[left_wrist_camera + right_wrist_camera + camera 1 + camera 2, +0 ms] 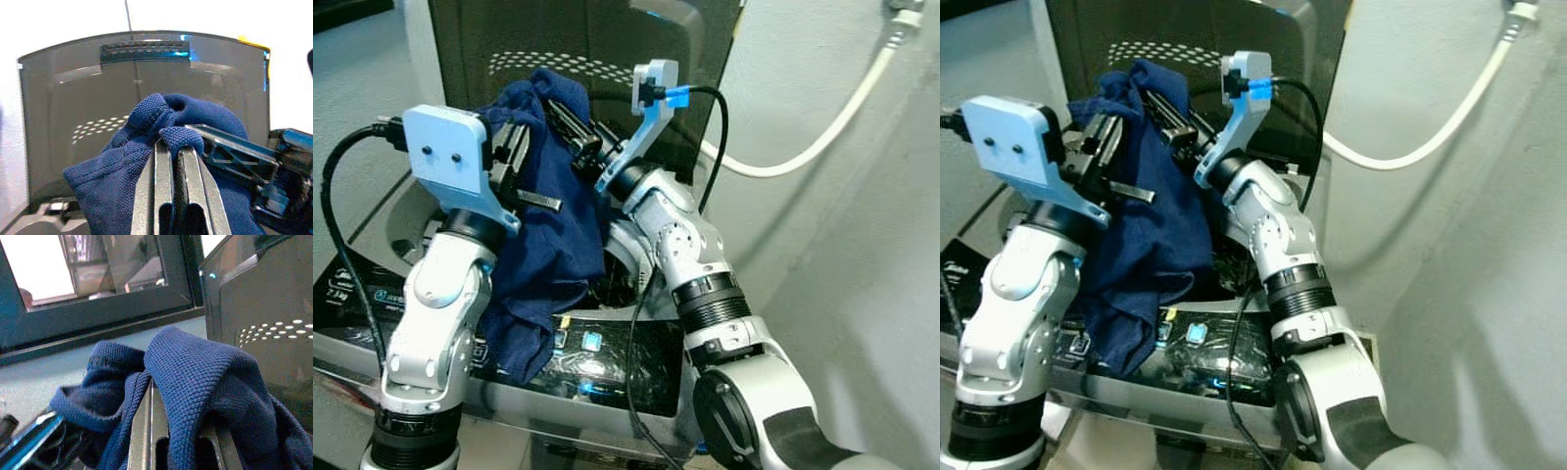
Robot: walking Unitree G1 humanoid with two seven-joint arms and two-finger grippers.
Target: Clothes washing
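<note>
Silver forearms rise from the lower edge of the left eye view, and between them stands a top-loading washing machine (607, 387) with its dark lid (607, 49) raised upright. The drum opening (622, 274) shows only as a dark gap behind the cloth; whether anything lies inside cannot be told. A navy blue garment (543, 245) hangs above the opening, its top bunched high in front of the lid, its lower end draped over the machine's front control panel (597, 352). The left gripper (514, 162) holds the garment's left upper part, and the right gripper (573, 127) reaches into the bunched top from the right. A white hose (822, 127) curves along the wall to the right.

From the right eye view the same scene appears: the garment (1146, 235) hangs between the left gripper (1102, 142) and the right gripper (1170, 117), both buried in its upper folds.

Looking along the left wrist view, the left gripper (171, 161) has its two fingers closed almost together, pinching a fold of the knit garment (156, 122) at their tips, with the raised lid (142, 98) behind.

Along the right wrist view, the garment (195, 377) lies draped thickly over the right gripper (161, 431). Cloth covers the fingertips, so it cannot be told how far apart the fingers stand. A dark window frame (98, 308) fills the background.
</note>
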